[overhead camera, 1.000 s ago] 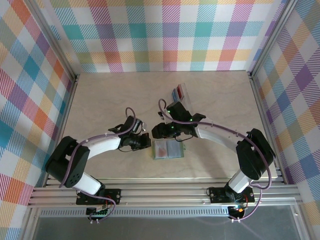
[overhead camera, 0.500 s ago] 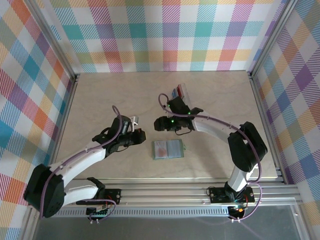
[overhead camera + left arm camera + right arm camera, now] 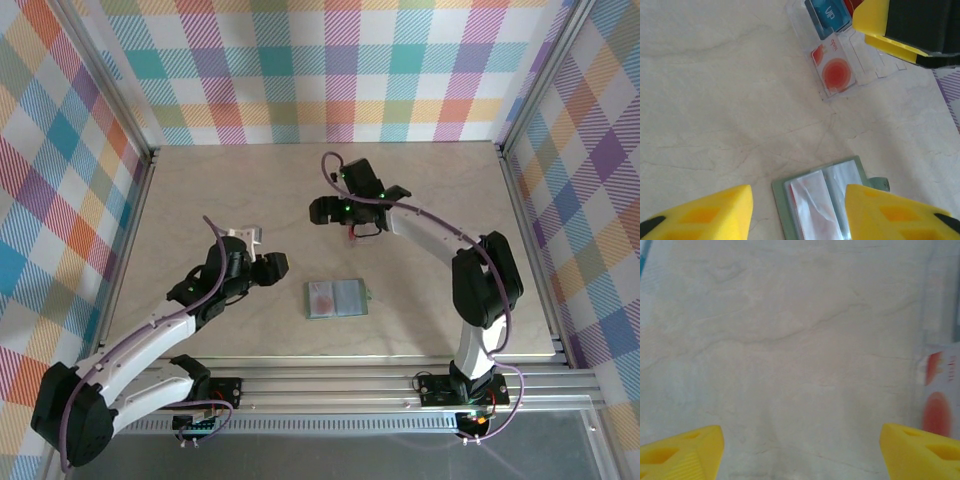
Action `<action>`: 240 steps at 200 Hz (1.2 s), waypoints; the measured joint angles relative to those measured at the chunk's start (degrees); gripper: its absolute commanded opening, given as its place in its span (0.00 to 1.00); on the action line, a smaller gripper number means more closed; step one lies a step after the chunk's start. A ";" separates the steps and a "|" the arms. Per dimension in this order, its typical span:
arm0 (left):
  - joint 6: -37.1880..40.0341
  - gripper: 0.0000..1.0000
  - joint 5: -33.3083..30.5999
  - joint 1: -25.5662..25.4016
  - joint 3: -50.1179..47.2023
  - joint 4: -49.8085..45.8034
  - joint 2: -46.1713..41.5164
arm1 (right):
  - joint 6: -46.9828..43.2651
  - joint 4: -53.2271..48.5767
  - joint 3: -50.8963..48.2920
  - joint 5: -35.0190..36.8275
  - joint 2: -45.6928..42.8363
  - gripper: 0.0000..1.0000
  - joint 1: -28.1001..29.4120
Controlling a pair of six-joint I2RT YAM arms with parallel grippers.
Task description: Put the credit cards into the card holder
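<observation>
Backing off to its own side, the left pincer (image 3: 274, 266) has let go and now hangs near the holder (image 3: 335, 298), jaws apart and nothing between them. The holder is left alone on the surface (image 3: 220, 190), in the middle between the two arms. It lies open and flat, sage-green, with its clasp tab on the right. What looks like a reddish card (image 3: 322, 297) sits under the crinkled clear left pocket, and the right pocket looks empty. Farther back, the right pincer (image 3: 322, 211) has swung away from the holder to the clear rack (image 3: 870, 70), its jaws spreading wide and empty. The rack holds a pale card (image 3: 836, 70) with an orange-red disc and a blue card (image 3: 827, 15) behind it. I judge that one card is home and the next fetch is starting.
</observation>
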 measured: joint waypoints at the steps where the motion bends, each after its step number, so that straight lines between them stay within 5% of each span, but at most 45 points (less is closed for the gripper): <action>1: -0.07 0.55 0.00 -0.02 0.00 0.20 0.24 | -0.02 -0.11 0.20 -0.02 0.17 0.81 -0.17; 55: -4.33 0.44 4.15 0.44 6.51 8.57 18.56 | -1.81 -5.16 4.98 0.15 4.07 0.68 -4.90; 107: -13.84 0.16 15.69 3.28 19.52 22.56 42.75 | -4.31 -10.69 13.25 0.24 9.79 0.46 -6.58; 154: -19.39 0.13 21.92 4.00 28.57 27.80 56.68 | -6.16 -16.24 15.30 1.51 11.08 0.44 -6.58; 240: -22.56 0.12 25.77 4.11 35.85 29.90 64.41 | -8.68 -22.32 16.61 1.70 14.86 0.46 -6.58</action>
